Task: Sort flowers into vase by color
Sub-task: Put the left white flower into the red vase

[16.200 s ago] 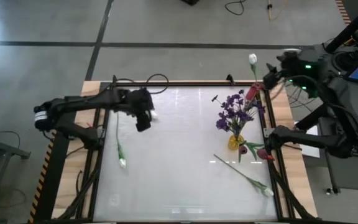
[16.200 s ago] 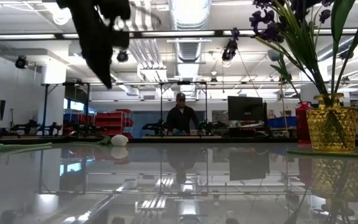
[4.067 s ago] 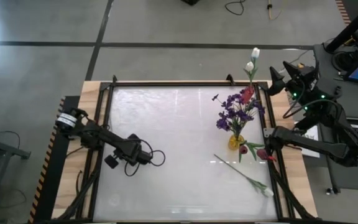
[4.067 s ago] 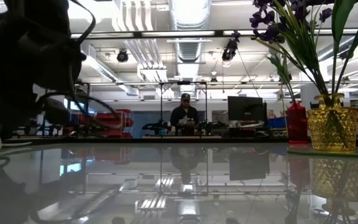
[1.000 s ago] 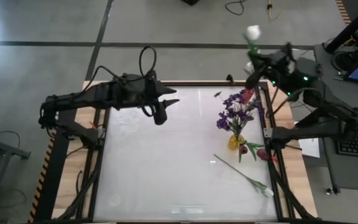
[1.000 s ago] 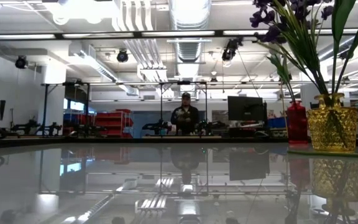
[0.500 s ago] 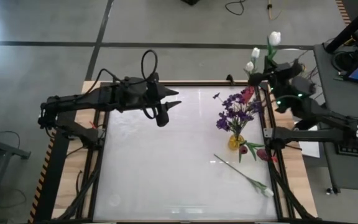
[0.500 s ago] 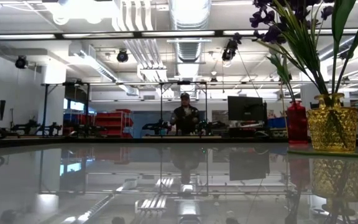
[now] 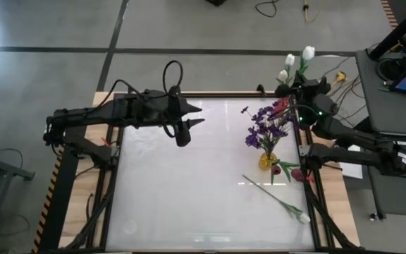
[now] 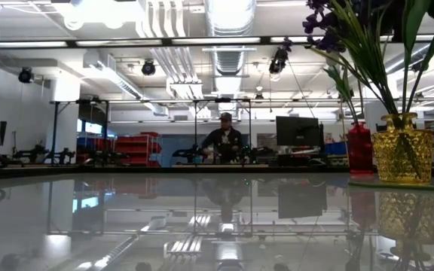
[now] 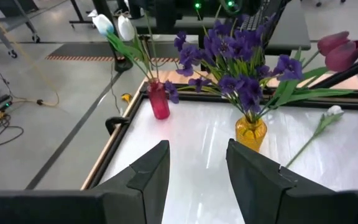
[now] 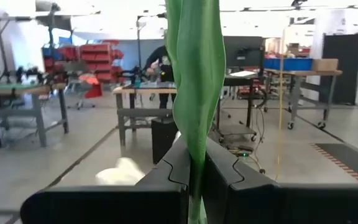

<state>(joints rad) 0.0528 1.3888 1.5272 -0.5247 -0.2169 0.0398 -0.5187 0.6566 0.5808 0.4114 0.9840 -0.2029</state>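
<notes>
My right gripper (image 9: 299,83) is over the table's far right corner, shut on a white tulip (image 9: 307,52) whose bud stands above it. Just beside it, a red vase (image 11: 158,103) holds two white tulips (image 11: 114,26). A yellow vase (image 11: 251,133) holds purple sprays (image 9: 266,124). Another white tulip (image 9: 280,201) lies flat on the table at the near right, and dark red buds (image 9: 287,171) lean out of the yellow vase toward the right edge. My left gripper (image 9: 191,118) hangs open over the far middle of the table, holding nothing. My right gripper pinches the white tulip's green stem and leaf (image 12: 194,155) between its two shut fingers. The stem runs upright through the hold with the bud above the fingers. Whether its lower end reaches the red vase I cannot tell; the gripper hides it.
The black frame (image 9: 210,94) rims the glossy table top. The two vases stand close together at the far right (image 10: 401,156). A person (image 10: 224,141) stands at a bench in the room beyond the table. Bare table top lies between the left gripper and the vases.
My right gripper has come down toward the red vase with the white tulip, after closing on it. The bud has swung toward the right and then sunk, ending close to the two tulips in the vase.
</notes>
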